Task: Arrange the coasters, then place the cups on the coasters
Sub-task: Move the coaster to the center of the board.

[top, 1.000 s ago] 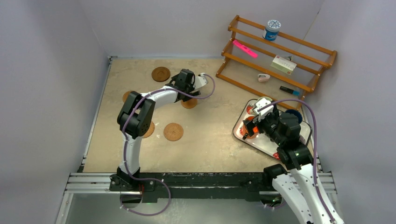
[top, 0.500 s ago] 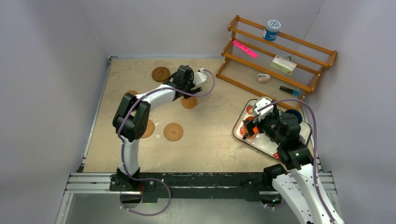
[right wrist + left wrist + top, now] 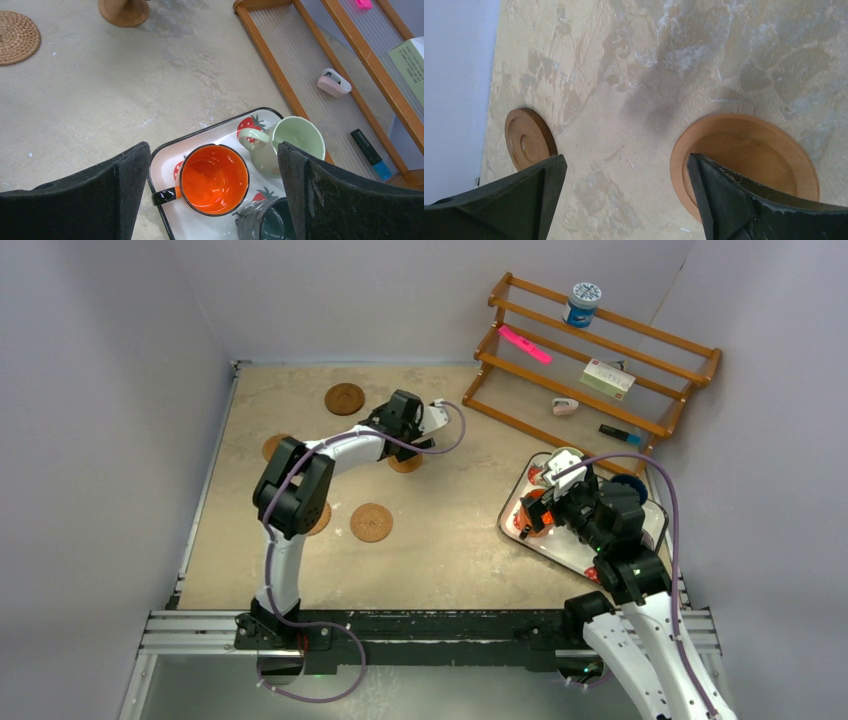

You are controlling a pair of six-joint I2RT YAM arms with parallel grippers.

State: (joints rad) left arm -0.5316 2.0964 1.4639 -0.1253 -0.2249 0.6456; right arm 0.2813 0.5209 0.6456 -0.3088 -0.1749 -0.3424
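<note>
5 coasters [image 3: 371,522] out, at least 4 cups [image 3: 215,179] on tray [image 3: 173,152].

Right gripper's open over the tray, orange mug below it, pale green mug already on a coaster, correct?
No: the pale green mug stands on the tray beside the orange mug, not on a coaster; the right wrist view shows it. The rest holds.

You're working in a robot lab test cell, not a home: plain pale walls [image 3: 100,390] box in a mottled beige tabletop [image 3: 450,540]. The left arm [image 3: 285,495] and right arm [image 3: 650,640] are bolted to a metal rail [image 3: 450,628], and a wooden rack [image 3: 590,360] (holding stray props) stands far right.
</note>
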